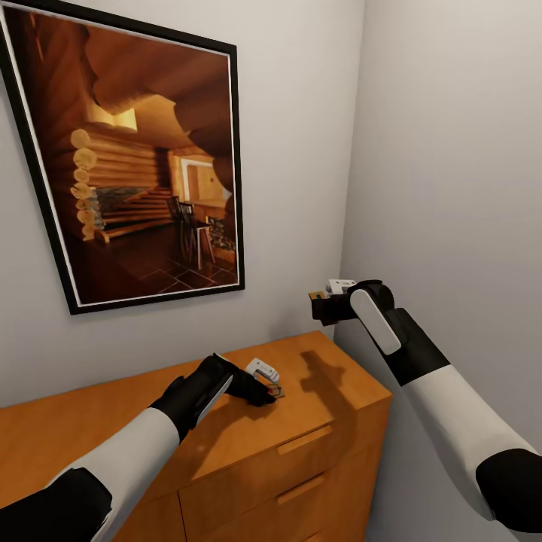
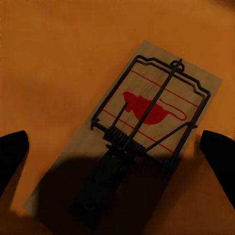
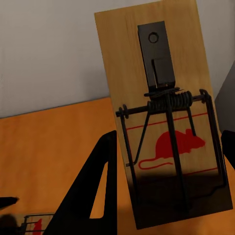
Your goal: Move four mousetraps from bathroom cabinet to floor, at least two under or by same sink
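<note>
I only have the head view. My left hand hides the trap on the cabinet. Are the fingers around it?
Observer: Yes. In the left wrist view, the cabinet-top mousetrap lies flat between the left gripper's open fingers, and both are clear of it.
Operator: Which side is up?
Observer: The wire bar and the red mouse print face up.
Operator: And the right hand?
Observer: The right gripper pinches the held mousetrap upright, in the air above the cabinet.
</note>
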{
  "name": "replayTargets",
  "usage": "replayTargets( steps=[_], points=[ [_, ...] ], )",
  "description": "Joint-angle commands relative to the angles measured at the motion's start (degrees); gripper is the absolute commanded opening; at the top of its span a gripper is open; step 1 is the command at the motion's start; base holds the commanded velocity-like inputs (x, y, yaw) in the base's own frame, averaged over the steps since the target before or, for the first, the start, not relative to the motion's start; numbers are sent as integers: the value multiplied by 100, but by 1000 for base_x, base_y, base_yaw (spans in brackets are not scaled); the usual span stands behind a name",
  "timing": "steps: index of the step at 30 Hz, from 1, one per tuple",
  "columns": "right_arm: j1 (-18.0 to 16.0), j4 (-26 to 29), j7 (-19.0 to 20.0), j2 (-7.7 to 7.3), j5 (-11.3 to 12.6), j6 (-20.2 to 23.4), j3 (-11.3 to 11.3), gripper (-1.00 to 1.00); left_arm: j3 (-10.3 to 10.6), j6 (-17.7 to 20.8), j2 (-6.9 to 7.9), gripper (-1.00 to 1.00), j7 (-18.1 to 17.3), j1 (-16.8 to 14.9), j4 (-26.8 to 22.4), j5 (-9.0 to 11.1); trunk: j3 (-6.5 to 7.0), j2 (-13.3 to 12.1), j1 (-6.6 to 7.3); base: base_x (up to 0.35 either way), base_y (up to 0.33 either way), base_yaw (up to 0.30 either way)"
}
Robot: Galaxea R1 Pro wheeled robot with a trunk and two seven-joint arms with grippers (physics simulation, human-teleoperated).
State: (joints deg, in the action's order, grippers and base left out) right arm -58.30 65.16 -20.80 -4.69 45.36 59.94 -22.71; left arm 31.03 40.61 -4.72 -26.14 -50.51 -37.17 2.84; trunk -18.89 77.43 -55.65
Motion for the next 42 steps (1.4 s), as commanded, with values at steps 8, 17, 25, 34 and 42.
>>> replayTargets(
  steps=[8,17,25,34,42],
  points=[
    [-6,5,-47,-6,69,6,-14,-100,17,32,0,-100,4,-3,435,-20,-9,4,-1,0,0,0],
    [-6,5,-47,-6,69,6,-14,-100,17,26,-2,-100,4,-3,424,-30,-9,4,-1,0,0,0],
    [-6,5,-47,-6,69,6,-14,-100,17,82,4,-100,8,-3,43,-42,-9,4,-1,0,0,0],
    [-6,5,-47,-6,69,6,-14,-100,-63,1254,121,-100,13,-3,-1749,-68,-9,4,-1,0,0,0],
    [-6,5,-47,-6,69,6,-14,-100,-356,1825,178,-100,21,-3,-2446,-85,-9,4,-1,0,0,0]
  ],
)
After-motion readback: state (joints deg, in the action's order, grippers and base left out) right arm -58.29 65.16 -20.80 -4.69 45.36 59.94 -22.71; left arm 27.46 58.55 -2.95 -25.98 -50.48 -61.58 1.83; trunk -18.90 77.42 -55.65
